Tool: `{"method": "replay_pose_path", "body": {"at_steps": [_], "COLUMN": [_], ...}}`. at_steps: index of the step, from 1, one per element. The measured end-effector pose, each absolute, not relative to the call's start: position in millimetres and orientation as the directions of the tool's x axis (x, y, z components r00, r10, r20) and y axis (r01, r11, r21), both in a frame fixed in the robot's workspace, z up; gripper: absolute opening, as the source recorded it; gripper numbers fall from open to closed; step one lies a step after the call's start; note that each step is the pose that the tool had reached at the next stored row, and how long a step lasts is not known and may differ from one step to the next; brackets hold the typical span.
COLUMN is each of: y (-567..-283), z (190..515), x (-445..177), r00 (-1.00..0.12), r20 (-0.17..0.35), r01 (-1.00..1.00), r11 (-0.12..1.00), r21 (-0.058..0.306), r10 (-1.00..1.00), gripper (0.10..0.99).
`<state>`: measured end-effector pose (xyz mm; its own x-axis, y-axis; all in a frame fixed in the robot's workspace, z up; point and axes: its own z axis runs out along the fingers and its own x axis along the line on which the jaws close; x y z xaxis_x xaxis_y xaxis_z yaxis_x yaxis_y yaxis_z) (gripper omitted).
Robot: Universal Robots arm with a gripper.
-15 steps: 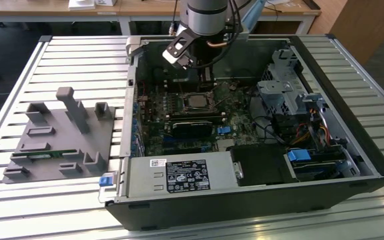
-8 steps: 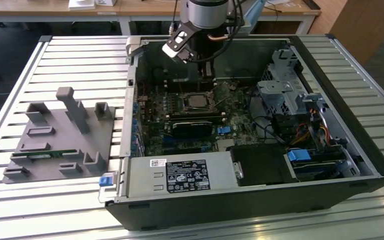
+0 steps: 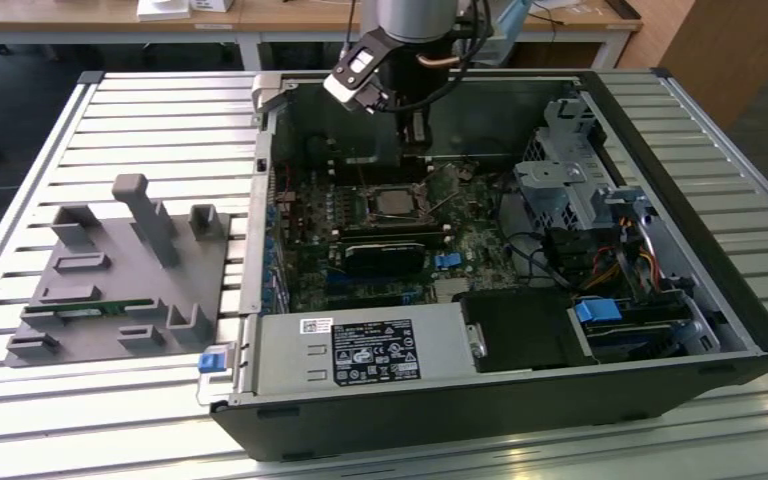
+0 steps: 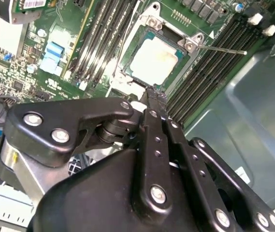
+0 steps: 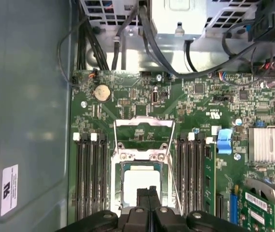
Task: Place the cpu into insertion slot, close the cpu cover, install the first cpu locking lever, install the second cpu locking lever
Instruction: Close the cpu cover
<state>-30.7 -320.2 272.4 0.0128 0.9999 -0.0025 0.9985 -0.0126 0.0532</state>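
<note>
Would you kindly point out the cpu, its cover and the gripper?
cpu (image 4: pixel 152 62): second wrist view, its metal top.
cpu cover (image 5: pixel 144 122): first wrist view, frame bar.
gripper (image 5: pixel 148 191): first wrist view, between fingertips.

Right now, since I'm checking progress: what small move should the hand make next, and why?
Probably shift toward the cpu cover to tip it shut: the cpu already lies in the insertion slot, the cover stands open, and the shut hand holds nothing.

The computer case lies open on the bench, with a parts rack at the exterior view's left. Inside, the cpu sits in the insertion slot, memory slots on 2 sides, the cpu cover standing open beside it. The tool hangs over the cpu.
</note>
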Motion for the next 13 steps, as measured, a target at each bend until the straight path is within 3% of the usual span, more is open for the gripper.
{"method": "replay_pose_path", "body": {"at_steps": [13], "y": [-326.9], "z": [272.5], "x": [-29.8], "r00": [-0.021], "r20": [-0.003], "r01": [0.998], "r11": [0.021], "r21": [0.053], "r10": [1.0], "gripper": [0.106]}}
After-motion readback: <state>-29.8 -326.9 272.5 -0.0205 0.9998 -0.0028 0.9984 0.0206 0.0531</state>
